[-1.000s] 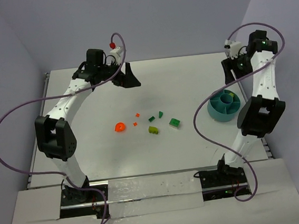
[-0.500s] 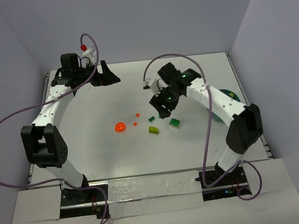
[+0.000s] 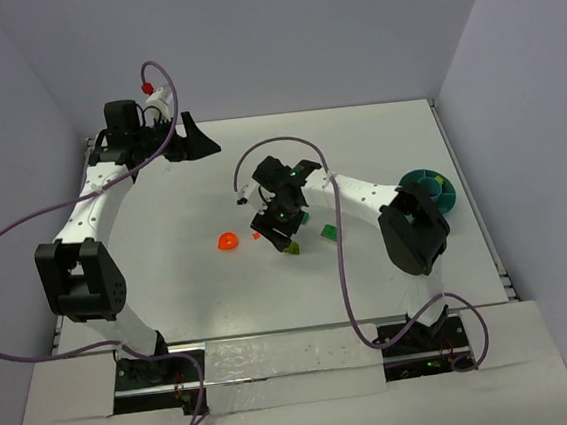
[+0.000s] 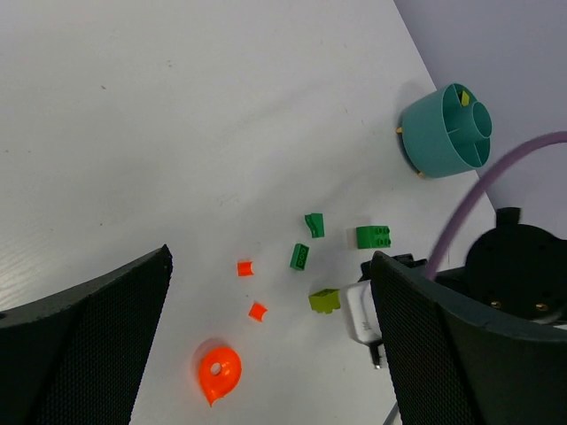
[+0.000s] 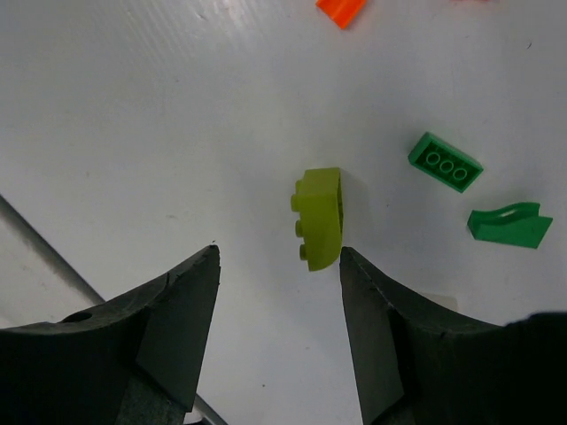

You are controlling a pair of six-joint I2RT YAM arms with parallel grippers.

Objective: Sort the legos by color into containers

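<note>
Lego pieces lie mid-table. A lime green brick (image 5: 321, 219) lies just ahead of my open right gripper (image 5: 279, 257), close to the right finger and between the two tips' lines, not touched. Beyond it are a dark green brick (image 5: 446, 162), a dark green slope (image 5: 509, 225) and an orange-red bit (image 5: 341, 11). From above, the right gripper (image 3: 277, 233) hangs over the lime brick (image 3: 291, 247), with a green brick (image 3: 330, 232) and an orange-red round piece (image 3: 227, 242) on either side. The teal bowl (image 3: 430, 188) stands at the right. My left gripper (image 3: 196, 140) is open and empty, high at the back left.
The left wrist view looks down on the teal bowl (image 4: 447, 131), which has a lime bit in one compartment, and on two small orange-red bits (image 4: 245, 266). The right arm's purple cable (image 3: 340, 257) loops across the table. Walls enclose the back and sides.
My right arm has swung from the teal bowl leftward to the middle and now hovers over the lime brick. My left arm has moved left and back.
</note>
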